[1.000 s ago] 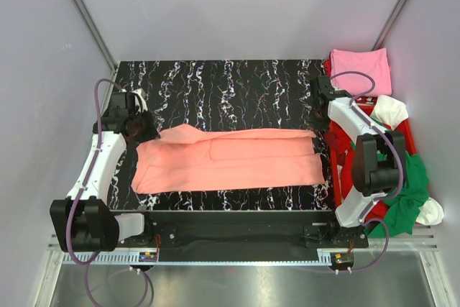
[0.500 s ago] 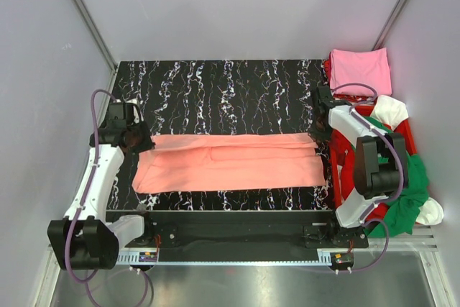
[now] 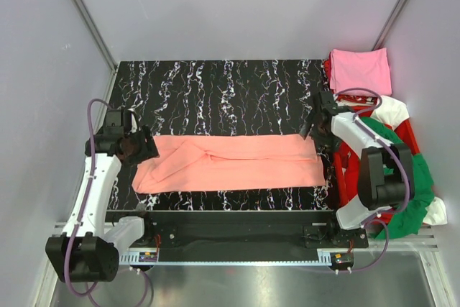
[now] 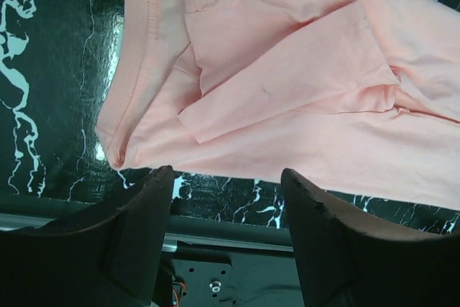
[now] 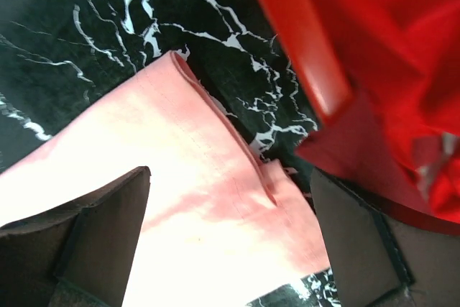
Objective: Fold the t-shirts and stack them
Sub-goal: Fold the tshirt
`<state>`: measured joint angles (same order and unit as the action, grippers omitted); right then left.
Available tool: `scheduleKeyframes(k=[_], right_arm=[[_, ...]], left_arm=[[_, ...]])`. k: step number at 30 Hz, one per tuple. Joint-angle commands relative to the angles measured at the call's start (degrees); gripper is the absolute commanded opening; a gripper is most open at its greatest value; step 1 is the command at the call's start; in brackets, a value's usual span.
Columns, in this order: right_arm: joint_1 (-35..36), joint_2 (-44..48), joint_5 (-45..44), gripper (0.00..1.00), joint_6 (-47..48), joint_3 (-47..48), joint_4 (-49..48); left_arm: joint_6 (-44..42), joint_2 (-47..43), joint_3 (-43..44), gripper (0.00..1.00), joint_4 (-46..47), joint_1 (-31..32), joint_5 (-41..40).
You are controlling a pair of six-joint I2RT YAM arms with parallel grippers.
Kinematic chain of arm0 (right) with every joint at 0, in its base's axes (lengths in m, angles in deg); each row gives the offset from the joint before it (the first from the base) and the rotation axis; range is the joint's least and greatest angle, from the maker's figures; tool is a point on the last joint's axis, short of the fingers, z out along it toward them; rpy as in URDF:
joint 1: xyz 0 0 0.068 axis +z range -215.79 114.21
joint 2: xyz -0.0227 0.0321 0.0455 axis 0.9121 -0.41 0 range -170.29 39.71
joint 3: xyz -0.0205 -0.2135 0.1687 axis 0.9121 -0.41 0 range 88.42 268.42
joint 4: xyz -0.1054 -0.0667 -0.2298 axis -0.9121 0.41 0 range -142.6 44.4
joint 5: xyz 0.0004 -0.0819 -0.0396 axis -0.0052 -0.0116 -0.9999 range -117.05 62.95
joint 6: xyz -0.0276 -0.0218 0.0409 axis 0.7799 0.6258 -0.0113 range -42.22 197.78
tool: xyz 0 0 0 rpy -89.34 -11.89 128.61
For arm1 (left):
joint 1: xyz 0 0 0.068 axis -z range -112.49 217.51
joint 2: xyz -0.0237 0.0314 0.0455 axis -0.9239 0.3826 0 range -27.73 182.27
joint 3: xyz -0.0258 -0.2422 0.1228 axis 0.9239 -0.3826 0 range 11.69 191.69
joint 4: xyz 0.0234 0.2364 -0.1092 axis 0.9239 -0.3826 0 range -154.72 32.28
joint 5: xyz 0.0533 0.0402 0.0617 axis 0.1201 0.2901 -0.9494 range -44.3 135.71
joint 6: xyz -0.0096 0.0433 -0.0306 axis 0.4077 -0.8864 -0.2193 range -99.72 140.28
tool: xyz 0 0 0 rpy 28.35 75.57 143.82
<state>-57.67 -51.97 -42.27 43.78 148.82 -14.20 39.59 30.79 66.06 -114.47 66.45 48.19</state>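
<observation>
- Now standing apart at the left gripper (image 4: 224, 177), clamped on nothing, with the salmon shirt (image 4: 287, 84) spread as a long band on the table (image 4: 43, 70) and its rumpled end just past the fingertips.
- Likewise spread wide at the right gripper (image 5: 230, 176), holding nothing, with the shirt's other end and its doubled hem lying under and between the fingers.
- Could pinch only the top layer at the left end, given the loose flap lying askew ahead of the fingers; would likely pull the fold open rather than carry it.
- Might knock or snag the red crate (image 5: 302, 48), close beside the outer right finger, on any sideways reach.
- Could skew the next fold by lifting one end ahead of the other.
- May hook cloth from the pile of shirts (image 3: 415, 177) beyond the right fingers and drag it onto the band.
</observation>
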Motion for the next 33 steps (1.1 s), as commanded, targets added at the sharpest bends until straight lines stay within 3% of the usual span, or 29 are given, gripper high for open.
scheduleKeyframes(k=[1,4,9,14,15,18,25,29,33], right_arm=[[-1.4,5.9,-5.3,1.00,-0.4,1.9,2.6],[0.6,9.0,0.7,0.96,-0.1,4.0,1.9],[17.6,7.6,9.6,0.92,0.3,10.7,-3.3],[31.0,-7.5,14.9,0.87,2.4,26.7,-5.3],[33.4,-10.4,19.7,0.86,3.2,29.5,-5.5],[35.4,-21.1,28.4,0.84,5.4,39.6,-7.0],[39.9,-43.8,37.5,0.81,11.7,65.5,-1.3],[40.2,-51.0,37.7,0.80,11.4,73.6,3.3],[40.3,-53.6,39.3,0.79,10.5,74.1,1.3]], left_arm=[[0.7,-3.8,1.3,0.67,0.4,0.2,-1.3],[2.2,-3.8,0.7,0.66,4.3,0.2,-0.5],[2.7,-2.7,2.6,0.60,8.8,-0.1,0.8],[3.3,-9.5,-0.7,0.57,12.0,-2.4,0.5],[3.5,-11.0,-2.1,0.57,12.7,-2.5,0.9],[5.3,-16.6,-7.4,0.57,15.0,-2.5,3.8],[4.9,-23.2,-7.8,0.59,16.9,-2.4,5.0],[4.9,-24.5,-8.0,0.59,17.6,-2.4,3.6],[5.0,-24.0,-8.2,0.59,17.9,-2.4,3.9]])
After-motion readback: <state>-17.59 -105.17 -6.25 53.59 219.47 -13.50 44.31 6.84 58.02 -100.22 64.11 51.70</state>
